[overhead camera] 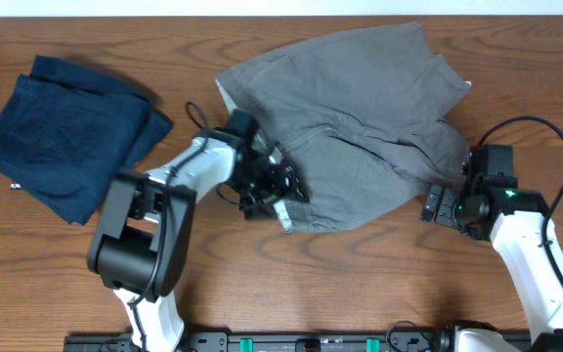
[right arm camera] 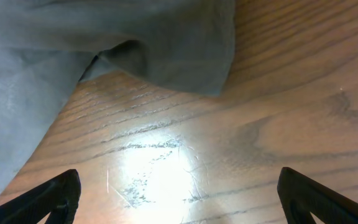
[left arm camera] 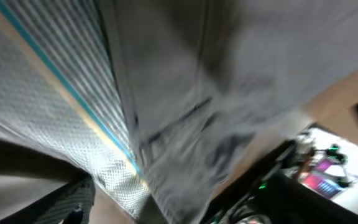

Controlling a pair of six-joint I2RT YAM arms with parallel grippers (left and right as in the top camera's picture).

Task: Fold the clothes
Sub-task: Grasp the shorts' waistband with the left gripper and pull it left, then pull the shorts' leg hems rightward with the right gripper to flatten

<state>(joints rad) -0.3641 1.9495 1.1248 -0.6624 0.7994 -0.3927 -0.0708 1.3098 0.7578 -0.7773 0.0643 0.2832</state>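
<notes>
The grey shorts (overhead camera: pixel 360 108) lie spread at the table's middle, with folds near the lower right. My left gripper (overhead camera: pixel 270 188) is at their lower left edge and is closing on the fabric there; a white label (overhead camera: pixel 283 217) hangs beside it. The left wrist view is blurred and filled with grey cloth (left arm camera: pixel 229 74) and pale striped lining (left arm camera: pixel 48 93). My right gripper (overhead camera: pixel 441 205) is open and empty over bare wood, just short of the shorts' lower right edge (right arm camera: pixel 166 56). Its fingertips (right arm camera: pixel 179 199) are wide apart.
A dark navy folded garment (overhead camera: pixel 62 132) lies at the far left. The wooden table (overhead camera: pixel 360 284) shows bare along the front. A black cable (overhead camera: pixel 195 115) loops beside the left arm. The other arm's base with small lights (left arm camera: pixel 319 168) shows in the left wrist view.
</notes>
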